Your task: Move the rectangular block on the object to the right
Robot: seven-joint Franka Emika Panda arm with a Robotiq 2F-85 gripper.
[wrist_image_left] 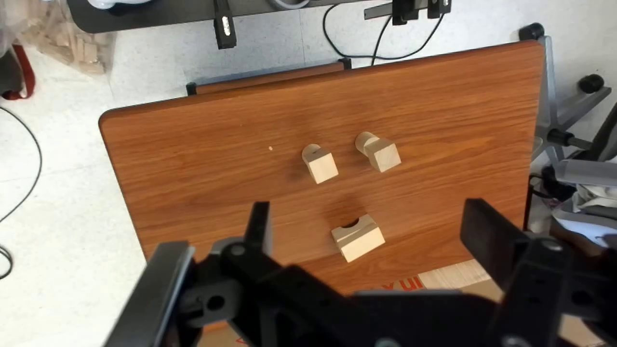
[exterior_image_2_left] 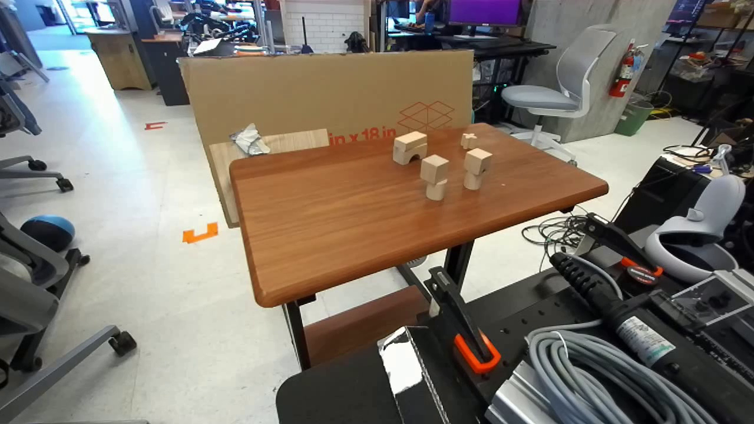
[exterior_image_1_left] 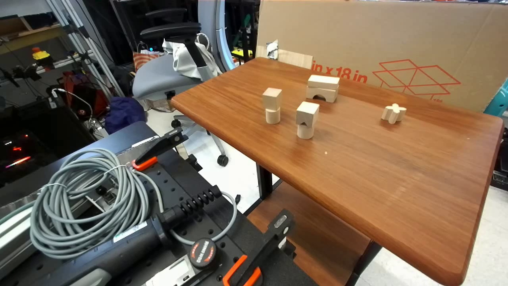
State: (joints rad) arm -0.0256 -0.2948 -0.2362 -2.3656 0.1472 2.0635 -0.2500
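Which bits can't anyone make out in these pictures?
Wrist view: cross-shaped wooden piece, not seen, probably covered by the claw.
Both exterior views: far side of the rectangular block, hidden by the block itself.
In an exterior view: grey chair, cut off by the left edge.
In an exterior view: pale speck, too small to identify.

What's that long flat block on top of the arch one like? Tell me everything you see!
The rectangular block is a plain, pale bar that looks wooden, longer than it is tall, with flat faces and straight edges. It lies flat on the arch block, touching it and roughly lined up with it. They stand on the brown table, near the edge beside the big cardboard. The hand is open and isn't touching it.
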